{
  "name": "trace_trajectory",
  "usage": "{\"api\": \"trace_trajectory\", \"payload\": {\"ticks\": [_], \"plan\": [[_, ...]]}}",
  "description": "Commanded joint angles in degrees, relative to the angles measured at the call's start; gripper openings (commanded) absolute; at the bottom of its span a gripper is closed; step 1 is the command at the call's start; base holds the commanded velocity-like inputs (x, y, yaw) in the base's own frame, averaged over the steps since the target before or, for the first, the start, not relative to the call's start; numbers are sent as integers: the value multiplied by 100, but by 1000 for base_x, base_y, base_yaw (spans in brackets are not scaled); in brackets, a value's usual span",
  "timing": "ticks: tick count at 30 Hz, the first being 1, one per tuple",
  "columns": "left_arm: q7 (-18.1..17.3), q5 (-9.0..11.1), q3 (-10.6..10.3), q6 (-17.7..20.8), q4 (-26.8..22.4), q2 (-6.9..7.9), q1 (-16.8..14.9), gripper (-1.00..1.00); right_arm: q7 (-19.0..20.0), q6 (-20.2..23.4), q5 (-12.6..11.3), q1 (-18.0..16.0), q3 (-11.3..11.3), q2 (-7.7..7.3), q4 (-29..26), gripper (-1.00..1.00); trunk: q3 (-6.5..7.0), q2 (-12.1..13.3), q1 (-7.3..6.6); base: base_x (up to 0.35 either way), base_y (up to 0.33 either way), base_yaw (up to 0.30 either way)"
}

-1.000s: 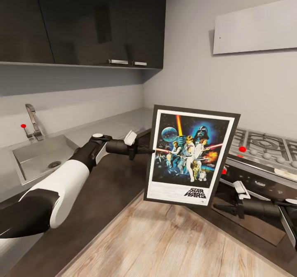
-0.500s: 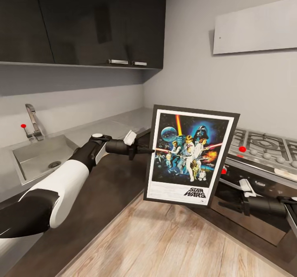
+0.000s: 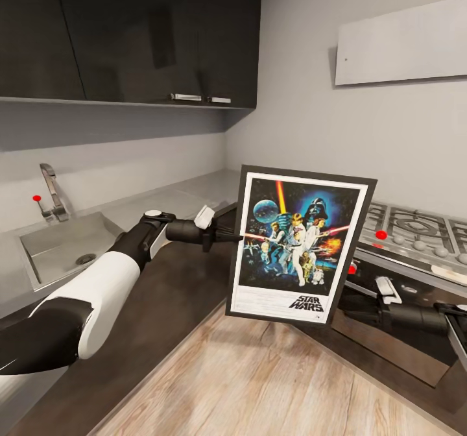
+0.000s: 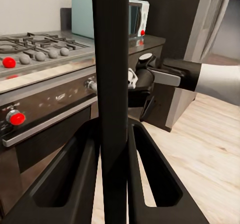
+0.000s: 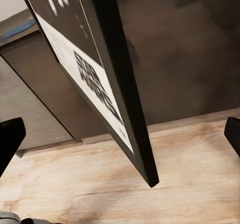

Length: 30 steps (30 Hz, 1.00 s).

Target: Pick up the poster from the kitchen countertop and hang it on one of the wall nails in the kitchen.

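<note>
The poster (image 3: 297, 244), a framed Star Wars print, hangs upright in the air in front of the corner of the pale grey kitchen countertop (image 3: 188, 196). My left gripper (image 3: 235, 235) is shut on its left edge. In the left wrist view the black frame edge (image 4: 112, 59) runs between the two fingers (image 4: 75, 184). My right gripper (image 3: 350, 305) sits low by the poster's lower right corner, open. In the right wrist view its fingertips (image 5: 10, 134) stand far apart, with the poster's lower corner (image 5: 125, 134) between and ahead of them, not touching.
A sink (image 3: 58, 244) with a faucet (image 3: 52, 193) is set in the counter at the left. A gas stove (image 3: 415, 231) and oven stand at the right under a grey hood (image 3: 402, 43). Black wall cabinets (image 3: 130, 34) hang above. Wooden floor (image 3: 259, 384) lies below.
My right gripper has shifted slightly right and risen a little toward the poster's lower right corner. The poster and the left arm have stayed put.
</note>
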Motion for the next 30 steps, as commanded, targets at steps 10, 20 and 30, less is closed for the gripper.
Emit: {"api": "trace_trajectory", "payload": {"ticks": [10, 20, 30], "plan": [[-11, 38, -34, 49, 5, -2, -5, -100, 11, 52, -3, -77, 313, 49, -6, 100, -6, -4, 0, 0, 0, 0], [-11, 38, -34, 49, 10, -4, -5, -100, 11, 51, -5, -79, 331, 52, -6, 100, -6, -4, 0, 0, 0, 0], [-11, 38, -34, 49, 11, -4, -5, -100, 14, -61, -12, -89, 330, 52, -6, 100, -6, -4, 0, 0, 0, 0]]}}
